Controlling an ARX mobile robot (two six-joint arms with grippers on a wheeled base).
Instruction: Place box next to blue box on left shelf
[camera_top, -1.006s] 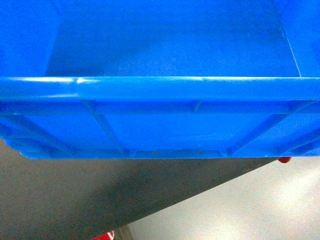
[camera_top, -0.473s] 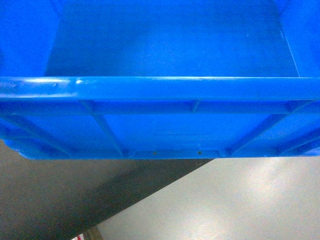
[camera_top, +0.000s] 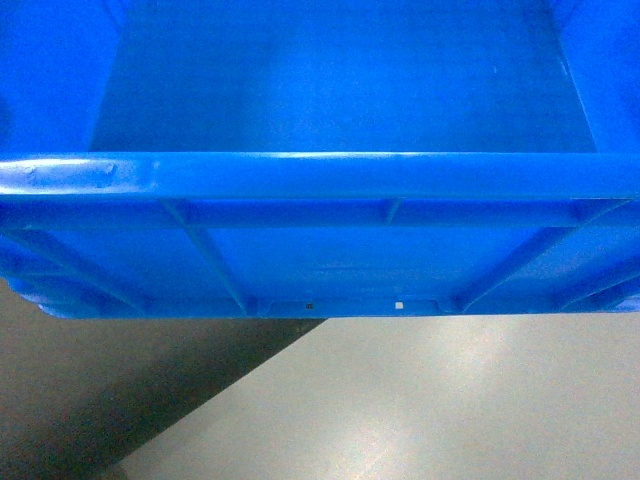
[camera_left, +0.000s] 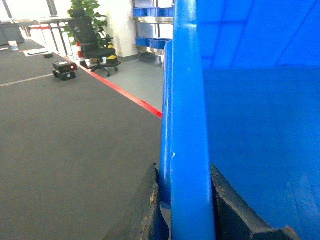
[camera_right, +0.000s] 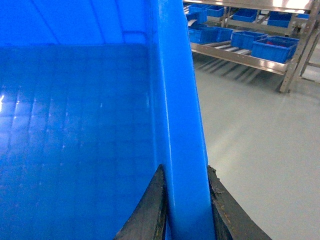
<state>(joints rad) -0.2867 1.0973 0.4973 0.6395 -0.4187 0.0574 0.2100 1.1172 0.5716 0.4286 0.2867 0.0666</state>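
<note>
Grey floor (camera_top: 420, 400) now wider below box (camera_top: 320, 240)

Box (camera_top: 320, 240) between left claw (camera_left: 182, 200) and right claw (camera_right: 185, 210).

Box (camera_top: 320, 240) in my jaws: glossy blue plastic, smooth rolled rim, ribbed outer wall, faintly gridded inside floor. My finger pads (camera_right: 155, 210) look dark, matt, rough-edged. Floor (camera_top: 420, 410) pale grey with soft sheen; far racks (camera_right: 280, 45) shiny metal.
</note>
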